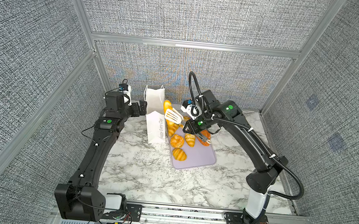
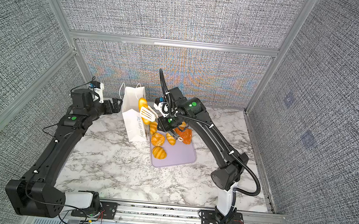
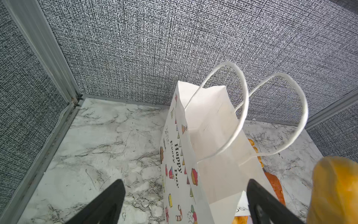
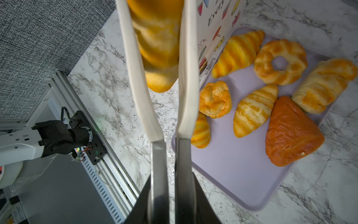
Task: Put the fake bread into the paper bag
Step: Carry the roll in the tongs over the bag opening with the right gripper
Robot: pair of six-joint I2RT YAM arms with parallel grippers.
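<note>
Right gripper (image 4: pixel 171 203), mine: pressed together on the steel handles of white-bladed tongs (image 4: pixel 135 77), whose blades clamp one long golden roll (image 4: pixel 157 38). Roll: raised, just beside the paper bag (image 1: pixel 155 128) at 3 o'clock of its mouth, not inside. Bag: upright, white, string handles, "Happy Every Day" on the side. Other fake bread (image 4: pixel 238 52), seven pieces, on the lavender tray (image 1: pixel 201 161) at the bag's 4 o'clock: four striped croissants (image 4: pixel 253 110), one ring (image 4: pixel 280 62), one knotted bun (image 4: pixel 215 99), one orange-brown triangle (image 4: pixel 292 131). Left gripper (image 1: pixel 142 108), also mine: jaws wide apart, closed on nothing, just beside the bag at its 9 o'clock; whether it touches the paper I cannot tell. Support: marble tabletop (image 1: pixel 146 180).
</note>
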